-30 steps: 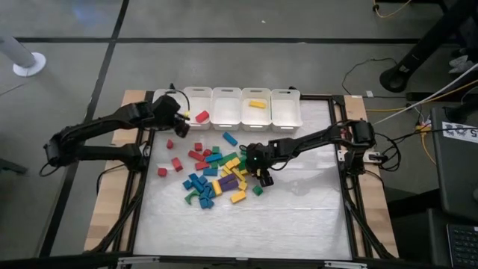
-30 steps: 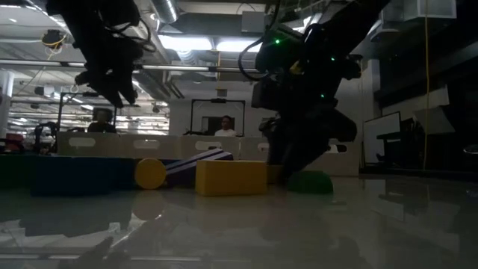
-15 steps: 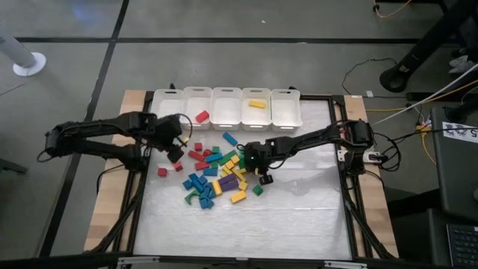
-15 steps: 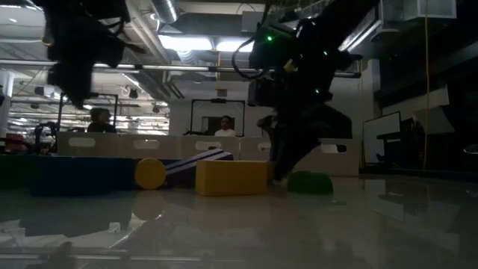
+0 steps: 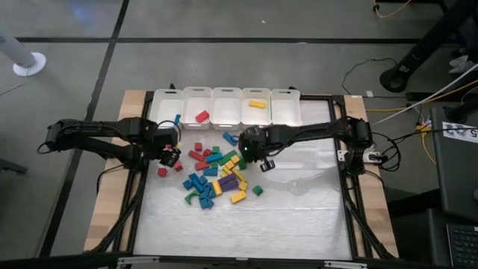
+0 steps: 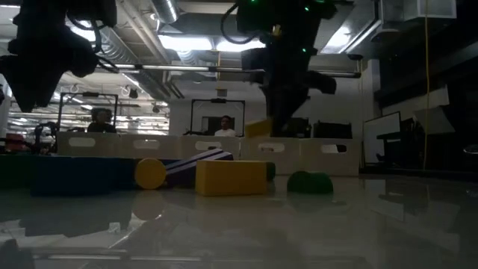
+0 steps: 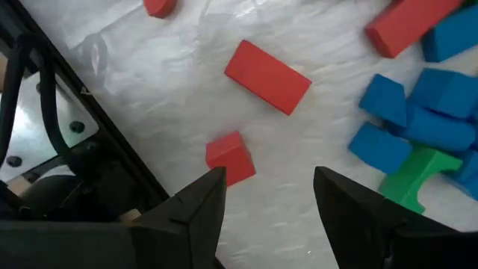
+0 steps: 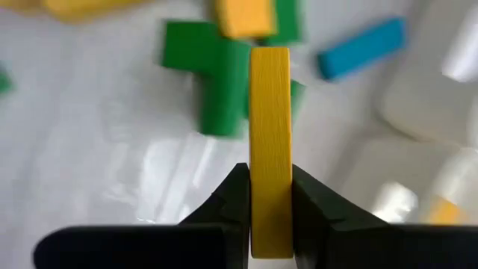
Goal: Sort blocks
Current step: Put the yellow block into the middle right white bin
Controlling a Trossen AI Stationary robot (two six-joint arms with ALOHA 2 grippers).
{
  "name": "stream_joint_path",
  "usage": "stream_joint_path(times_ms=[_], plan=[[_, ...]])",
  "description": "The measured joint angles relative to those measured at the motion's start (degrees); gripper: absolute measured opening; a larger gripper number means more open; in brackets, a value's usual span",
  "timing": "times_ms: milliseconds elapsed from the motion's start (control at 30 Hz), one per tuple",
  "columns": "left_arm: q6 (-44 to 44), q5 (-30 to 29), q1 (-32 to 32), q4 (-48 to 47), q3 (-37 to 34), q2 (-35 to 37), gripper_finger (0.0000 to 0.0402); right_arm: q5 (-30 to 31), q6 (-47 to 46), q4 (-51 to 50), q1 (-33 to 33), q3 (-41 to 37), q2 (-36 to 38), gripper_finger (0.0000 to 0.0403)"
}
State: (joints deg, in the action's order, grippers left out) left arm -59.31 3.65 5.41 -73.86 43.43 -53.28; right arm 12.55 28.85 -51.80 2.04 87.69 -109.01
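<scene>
One yellow block (image 8: 269, 149) in right gripper (image 8: 269, 196)

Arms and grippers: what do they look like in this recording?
Both arms are black and slender with jointed segments. The left gripper has two dark, wedge-shaped fingers. The right gripper has matching dark fingers, and a green light glows near it.
</scene>
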Motion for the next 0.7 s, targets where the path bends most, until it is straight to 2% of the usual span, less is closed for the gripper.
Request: stream_joint_path(times_ms=[167,300,467,700], plan=[[-0.72,0.03,-0.29,0.41,-1.98,0.00,0.0191,7.17,0.42,-4.37,4.49,3.83,0.09,0.0075],[-0.50,-0.65,-0.28,1.47,-2.04,0.00,0.0191,12.36,1.79,-4.82,10.11,4.34,0.11,0.0073],[-2.34,-5.49,-0.27,3.18,-2.04,-0.02,0.0191,7.80,3.02,-2.99,17.65,4.36,0.09,0.0065],[-4.17,-9.70,-0.22,4.50,-2.04,0.00,0.0191,3.09,2.98,-0.30,23.67,4.36,0.11,0.0115]])
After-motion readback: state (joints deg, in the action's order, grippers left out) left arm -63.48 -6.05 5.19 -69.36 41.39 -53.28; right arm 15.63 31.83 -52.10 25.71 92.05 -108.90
